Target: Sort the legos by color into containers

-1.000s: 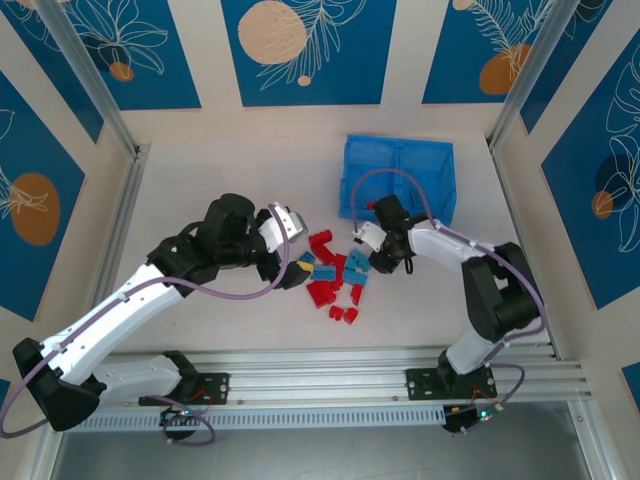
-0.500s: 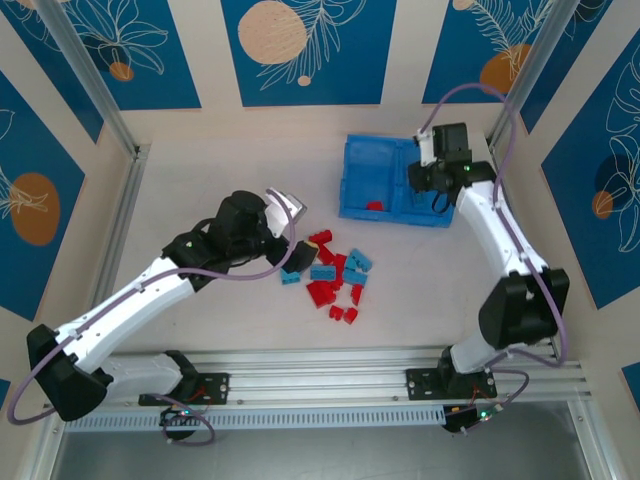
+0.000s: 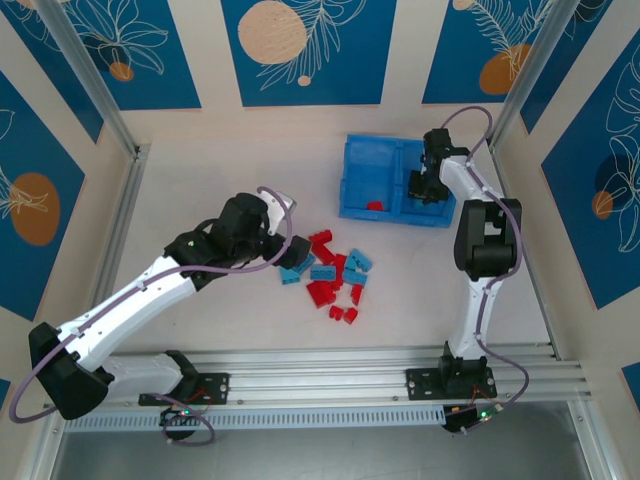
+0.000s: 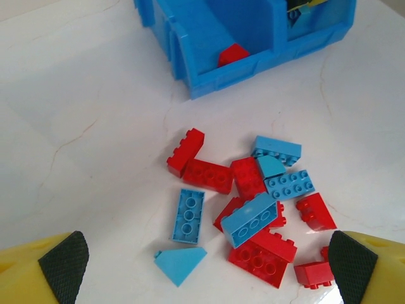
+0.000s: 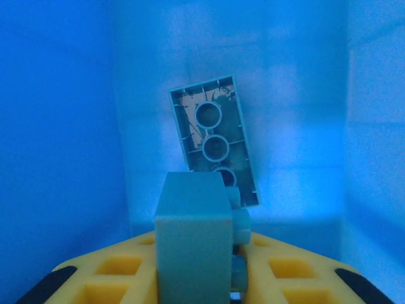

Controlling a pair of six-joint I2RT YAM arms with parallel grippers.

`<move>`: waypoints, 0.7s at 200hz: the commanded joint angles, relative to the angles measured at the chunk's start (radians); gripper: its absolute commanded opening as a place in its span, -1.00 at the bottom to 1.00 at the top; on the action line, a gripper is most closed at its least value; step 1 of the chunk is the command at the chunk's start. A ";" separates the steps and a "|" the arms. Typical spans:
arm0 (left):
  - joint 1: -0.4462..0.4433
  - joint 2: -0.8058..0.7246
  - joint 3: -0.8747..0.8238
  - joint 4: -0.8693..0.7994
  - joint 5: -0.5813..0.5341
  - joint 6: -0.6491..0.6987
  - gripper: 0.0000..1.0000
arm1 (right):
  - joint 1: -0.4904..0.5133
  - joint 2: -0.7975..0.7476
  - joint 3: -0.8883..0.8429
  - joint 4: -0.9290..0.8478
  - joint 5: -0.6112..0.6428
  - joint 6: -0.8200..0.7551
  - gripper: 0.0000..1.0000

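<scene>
A pile of red and light blue legos lies on the white table in front of the blue tray. My left gripper hovers open over the pile's left edge; in the left wrist view the pile lies between and beyond its gripper fingers. One red lego rests in the tray's left compartment. My right gripper is down in the right compartment, letting go of a light blue lego. Another light blue lego lies upside down on the floor below.
The tray's front wall faces the pile. A light blue wedge and a flat blue brick lie apart at the pile's near left. Metal frame posts stand at both table sides, with a rail along the near edge.
My right arm has swung from the pile up to the tray and lowered into the right compartment with a blue lego. My left gripper has shifted slightly away from the pile.
</scene>
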 commanded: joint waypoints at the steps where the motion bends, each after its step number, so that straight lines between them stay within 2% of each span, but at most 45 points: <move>1: -0.010 -0.003 0.019 -0.034 -0.046 -0.019 1.00 | -0.005 -0.012 0.078 -0.025 -0.054 0.056 -0.29; 30: -0.006 0.036 0.033 -0.044 -0.069 -0.036 1.00 | -0.011 -0.055 0.076 -0.029 -0.055 0.054 -0.25; 62: 0.009 0.144 0.106 -0.090 -0.018 0.008 0.92 | -0.030 -0.174 0.018 -0.037 -0.094 0.106 -0.27; 84: 0.028 0.262 0.192 -0.145 0.018 0.056 0.86 | -0.029 -0.318 -0.027 -0.086 -0.189 0.177 -0.22; 107: 0.056 0.404 0.298 -0.204 0.070 0.078 0.82 | 0.003 -0.520 -0.154 -0.096 -0.338 0.228 -0.05; 140: 0.090 0.632 0.476 -0.314 0.135 0.105 0.76 | 0.078 -0.739 -0.325 -0.129 -0.417 0.286 0.16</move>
